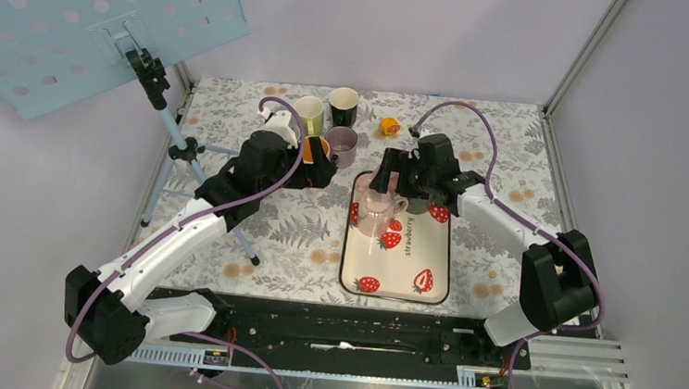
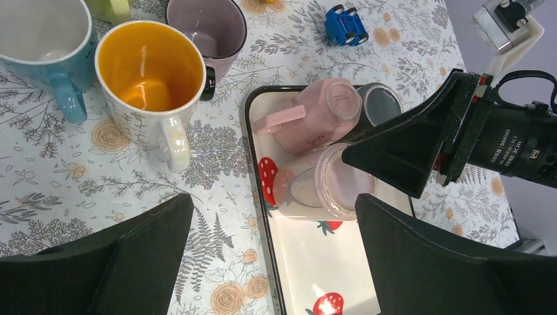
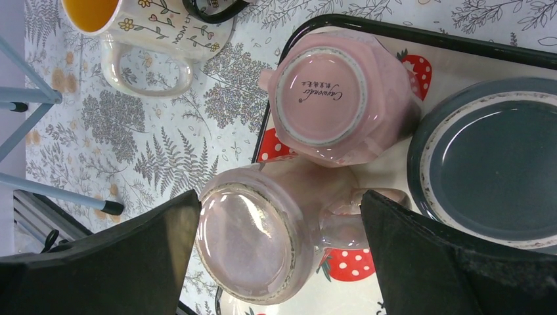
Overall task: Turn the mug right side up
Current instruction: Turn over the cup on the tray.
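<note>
inverted mug (image 3: 256, 243), seemingly between right jaws; untouched

Eight mugs: a pink mug (image 3: 328, 98), glass mug (image 3: 253, 243) and grey mug (image 3: 492, 164) sit upside down on one tray (image 1: 397, 273) under the right fingers (image 3: 460, 262). Beyond the left fingers (image 2: 446, 262) stand five upright: blue mug (image 2: 39, 39), orange-lined mug (image 2: 148, 72), purple mug (image 2: 207, 26), yellow-green mug (image 1: 309, 113), black mug (image 1: 343, 106). One toy car (image 2: 345, 25), one tripod (image 1: 182, 149).
</note>
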